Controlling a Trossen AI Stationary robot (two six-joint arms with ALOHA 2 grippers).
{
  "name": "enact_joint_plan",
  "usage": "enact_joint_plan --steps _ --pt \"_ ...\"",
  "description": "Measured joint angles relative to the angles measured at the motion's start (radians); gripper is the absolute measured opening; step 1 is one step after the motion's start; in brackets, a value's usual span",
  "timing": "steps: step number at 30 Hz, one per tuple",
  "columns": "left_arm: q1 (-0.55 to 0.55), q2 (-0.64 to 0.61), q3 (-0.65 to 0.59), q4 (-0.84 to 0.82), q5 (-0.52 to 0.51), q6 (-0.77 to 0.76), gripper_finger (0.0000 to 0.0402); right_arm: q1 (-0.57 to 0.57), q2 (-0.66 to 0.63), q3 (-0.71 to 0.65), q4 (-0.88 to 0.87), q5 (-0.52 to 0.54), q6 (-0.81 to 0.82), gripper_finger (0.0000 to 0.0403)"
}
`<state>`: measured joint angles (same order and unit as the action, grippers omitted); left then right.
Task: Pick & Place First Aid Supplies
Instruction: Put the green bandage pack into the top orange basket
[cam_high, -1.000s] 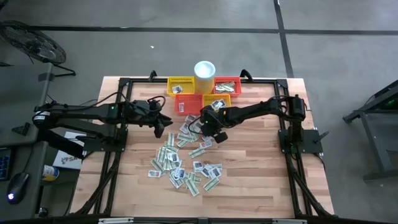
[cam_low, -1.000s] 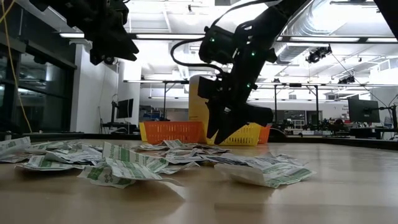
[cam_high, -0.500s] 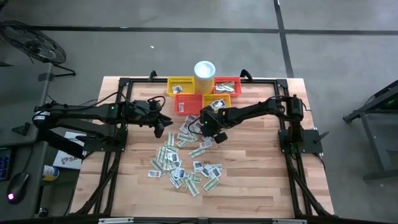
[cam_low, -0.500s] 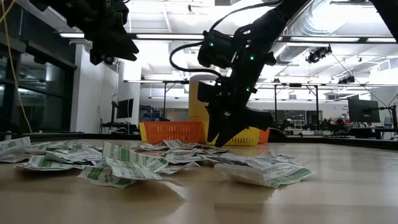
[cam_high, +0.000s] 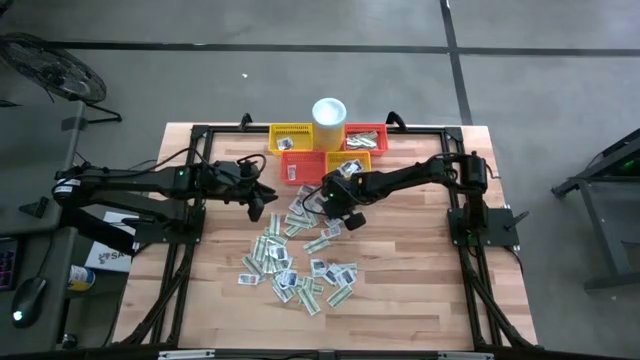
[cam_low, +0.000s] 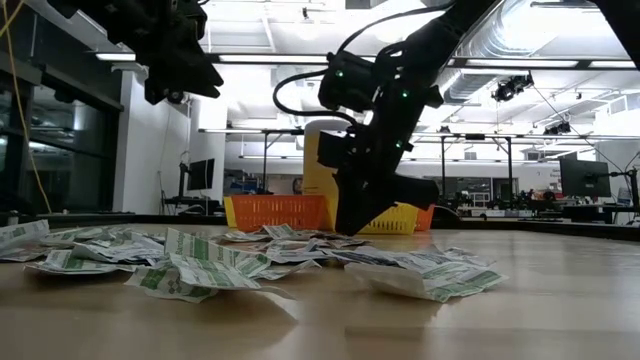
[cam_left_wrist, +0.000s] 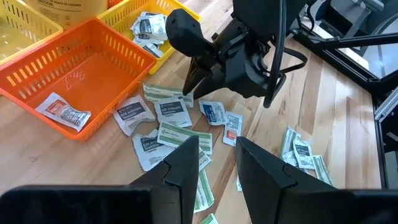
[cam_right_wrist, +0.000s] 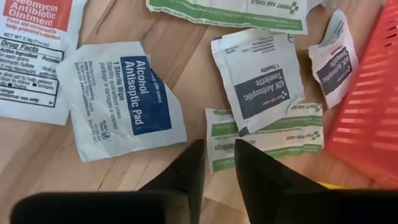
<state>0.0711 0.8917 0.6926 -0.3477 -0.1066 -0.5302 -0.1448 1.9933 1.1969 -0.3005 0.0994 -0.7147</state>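
Right gripper (cam_high: 332, 206): low over the surface (cam_high: 420, 280), just in front of the orange basket (cam_high: 300, 165), tips close to the wood in the low view. Fingers (cam_right_wrist: 186, 171) a narrow slit apart, nothing seen clamped between them. Directly past the tips, a green-striped packet (cam_right_wrist: 273, 134) lying flat beside the orange basket's wall. Close around it, a white alcohol antiseptic pad (cam_right_wrist: 130, 99), an antiseptic towelette sachet (cam_right_wrist: 261, 87) partly over the striped packet, and an antibiotic ointment packet (cam_right_wrist: 31, 56) farther from the orange basket.

Left gripper (cam_high: 262, 204): raised well above the surface, off to the left of the orange basket, fingers (cam_left_wrist: 183, 165) apart and empty, pointed toward the right gripper.

First aid supplies (cam_high: 300, 262): mostly a loose scatter on the bare wood in front of the orange basket, some overlapping, spreading away from it toward the near edge. One red-printed sachet (cam_left_wrist: 62, 111) inside the orange basket, lying flat on its floor. A few more sachets (cam_left_wrist: 149, 25) in the yellow basket (cam_left_wrist: 163, 14) just to the right of the orange basket.
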Motion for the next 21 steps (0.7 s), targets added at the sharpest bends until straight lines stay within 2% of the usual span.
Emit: enact_joint_plan --steps 15,21 --pt "0.0 0.0 0.0 0.0 -0.002 -0.001 0.0106 -0.007 0.001 0.0 -0.054 -0.004 0.081 0.0006" --pt "0.0 0.0 0.0 0.0 -0.002 -0.002 0.0106 -0.005 0.001 0.001 -0.071 -0.022 0.133 0.0001"
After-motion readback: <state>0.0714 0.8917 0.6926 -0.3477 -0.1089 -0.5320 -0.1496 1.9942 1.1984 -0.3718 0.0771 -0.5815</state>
